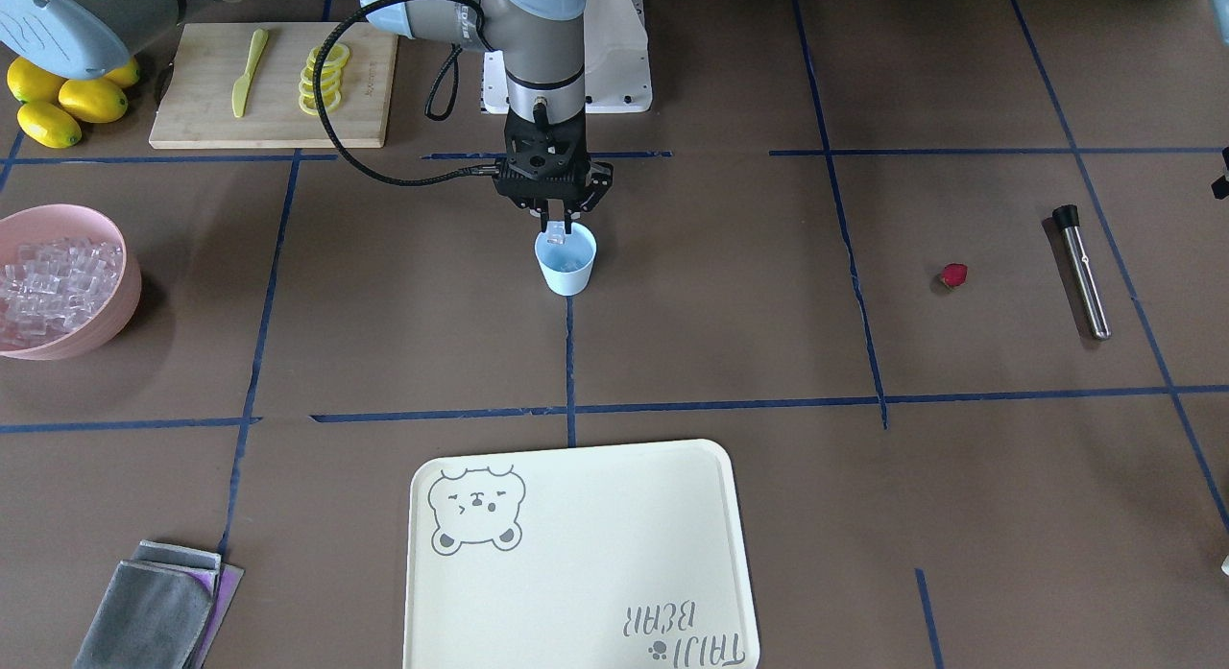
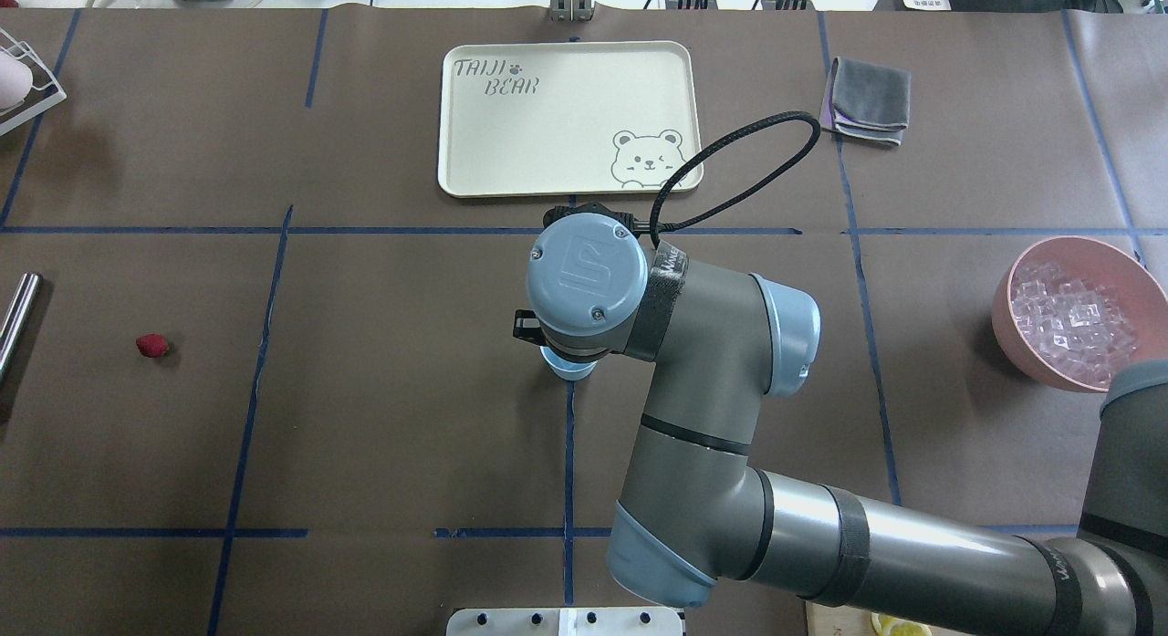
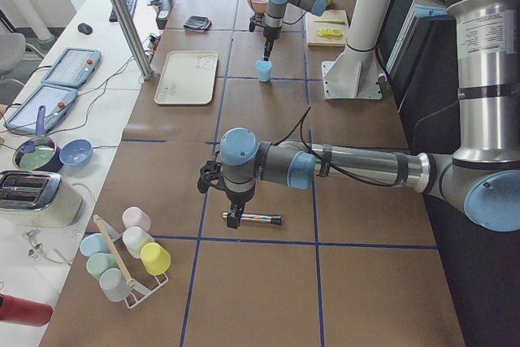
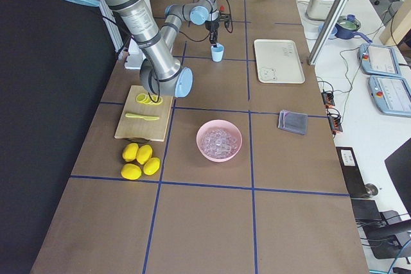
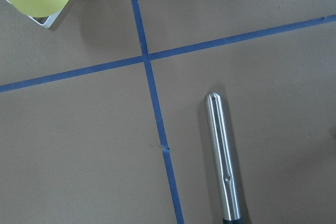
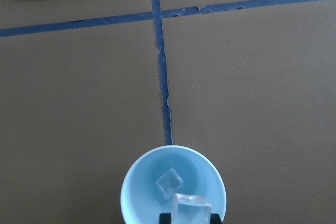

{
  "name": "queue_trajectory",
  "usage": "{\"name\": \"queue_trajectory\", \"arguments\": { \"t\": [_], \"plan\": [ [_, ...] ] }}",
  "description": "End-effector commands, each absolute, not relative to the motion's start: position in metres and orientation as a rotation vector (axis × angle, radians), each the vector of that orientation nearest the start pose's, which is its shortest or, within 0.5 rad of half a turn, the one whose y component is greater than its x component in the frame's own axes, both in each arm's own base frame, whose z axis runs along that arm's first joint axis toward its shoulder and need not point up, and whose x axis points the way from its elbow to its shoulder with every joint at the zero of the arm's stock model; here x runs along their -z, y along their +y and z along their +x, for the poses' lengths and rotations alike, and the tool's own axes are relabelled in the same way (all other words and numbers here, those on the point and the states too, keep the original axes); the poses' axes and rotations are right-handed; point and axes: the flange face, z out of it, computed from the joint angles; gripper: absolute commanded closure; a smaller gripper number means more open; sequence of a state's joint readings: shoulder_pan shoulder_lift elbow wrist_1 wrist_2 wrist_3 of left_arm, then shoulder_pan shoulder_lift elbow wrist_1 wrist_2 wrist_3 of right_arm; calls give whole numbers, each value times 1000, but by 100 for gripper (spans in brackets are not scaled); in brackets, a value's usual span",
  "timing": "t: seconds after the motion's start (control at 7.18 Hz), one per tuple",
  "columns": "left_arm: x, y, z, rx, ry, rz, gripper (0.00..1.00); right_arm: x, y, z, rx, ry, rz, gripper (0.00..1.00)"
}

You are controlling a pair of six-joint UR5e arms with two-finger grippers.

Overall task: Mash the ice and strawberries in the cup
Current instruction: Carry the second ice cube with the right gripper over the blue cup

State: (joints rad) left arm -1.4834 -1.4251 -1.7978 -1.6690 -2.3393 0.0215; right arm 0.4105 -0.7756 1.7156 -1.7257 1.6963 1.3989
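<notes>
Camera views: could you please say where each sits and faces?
Front-facing: across the table, facing the robot; right arm above the cup.
Overhead: behind the robot, looking down; right arm over cup.
Exterior left: robot's left table end; left arm near.
Exterior right: opposite end; right arm near.
Left wrist: down on metal rod.
Right wrist: down into cup; shares held ice cube with front-facing.

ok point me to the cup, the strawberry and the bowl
cup (image 1: 566, 271), front-facing view, outer wall
strawberry (image 1: 953, 275), front-facing view, red middle
bowl (image 1: 110, 323), front-facing view, outer wall
</notes>
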Motion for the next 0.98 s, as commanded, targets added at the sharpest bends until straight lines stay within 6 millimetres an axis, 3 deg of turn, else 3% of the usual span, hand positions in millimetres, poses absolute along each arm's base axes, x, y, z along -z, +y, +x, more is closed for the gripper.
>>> {"name": "queue_trajectory", "arguments": {
  "t": [0.0,0.28,0.42,0.56,0.84],
  "plan": [
    [-604,-444,-25,-172,772,145,0,-143,-380,-573,-178,-786,114,2],
    [-604,-444,-25,-172,772,145,0,-141,-386,-564,-183,-795,122,1],
    [-604,-444,-26,-172,771,145,0,-154,-416,-540,-200,-779,132,1],
    [-605,-443,-26,-171,771,143,0,-185,-446,-496,-155,-764,126,1],
    [-605,-443,-25,-171,772,142,0,-265,-480,-369,12,-736,157,1]
  ]
}}
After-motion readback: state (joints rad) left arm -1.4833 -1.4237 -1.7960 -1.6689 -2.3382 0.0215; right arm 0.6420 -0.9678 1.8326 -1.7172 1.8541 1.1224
